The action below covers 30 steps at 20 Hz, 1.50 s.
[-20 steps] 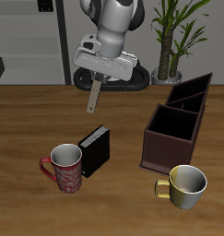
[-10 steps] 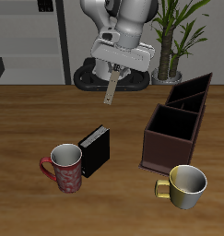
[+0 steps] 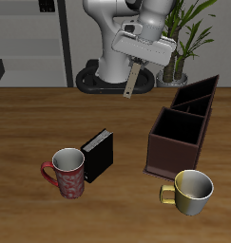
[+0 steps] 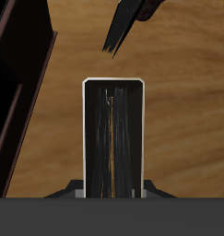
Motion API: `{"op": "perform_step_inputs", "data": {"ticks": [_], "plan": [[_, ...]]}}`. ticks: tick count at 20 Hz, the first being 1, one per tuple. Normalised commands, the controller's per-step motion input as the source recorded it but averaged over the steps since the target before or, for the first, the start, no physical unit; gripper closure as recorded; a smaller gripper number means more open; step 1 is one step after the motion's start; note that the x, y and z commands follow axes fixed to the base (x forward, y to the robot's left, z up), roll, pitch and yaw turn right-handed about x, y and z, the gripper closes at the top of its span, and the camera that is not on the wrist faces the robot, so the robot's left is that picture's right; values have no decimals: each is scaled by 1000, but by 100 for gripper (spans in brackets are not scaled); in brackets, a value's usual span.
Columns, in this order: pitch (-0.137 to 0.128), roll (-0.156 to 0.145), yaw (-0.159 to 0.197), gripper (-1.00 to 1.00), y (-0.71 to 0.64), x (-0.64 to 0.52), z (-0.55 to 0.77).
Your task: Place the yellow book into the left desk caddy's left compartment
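My gripper (image 3: 135,63) is shut on the yellow book (image 3: 131,82), a thin pale book that hangs upright from the fingers, high above the table's back part. The wrist view shows the book (image 4: 113,138) edge-on between the fingers, its top framed in pale cover. The left desk caddy (image 3: 196,94), dark with thin reddish rims and a divider, stands at the back beside the gripper and lower down. The book is apart from it.
A compartment with a broad maroon wall forms the front of the caddy. A black book (image 3: 98,155) stands beside a red mug (image 3: 67,173). A yellow mug (image 3: 190,190) sits near the front edge. A caddy wall (image 4: 19,92) shows in the wrist view.
The gripper has carried the yellow book sideways toward the caddy and slightly farther back, staying high above the table. Nothing else has moved.
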Motion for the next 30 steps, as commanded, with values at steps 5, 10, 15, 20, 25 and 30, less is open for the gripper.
{"op": "perform_step_inputs", "data": {"ticks": [5,10,15,20,25,30], "plan": [[-11,-59,-95,100,176,-344,6],[-27,-32,-49,100,356,-384,29],[-37,-24,-21,100,400,-326,-10],[-2,-19,-5,100,418,-289,-114],[16,-24,-15,100,216,-133,-75],[-3,10,49,100,314,-68,-71]]}}
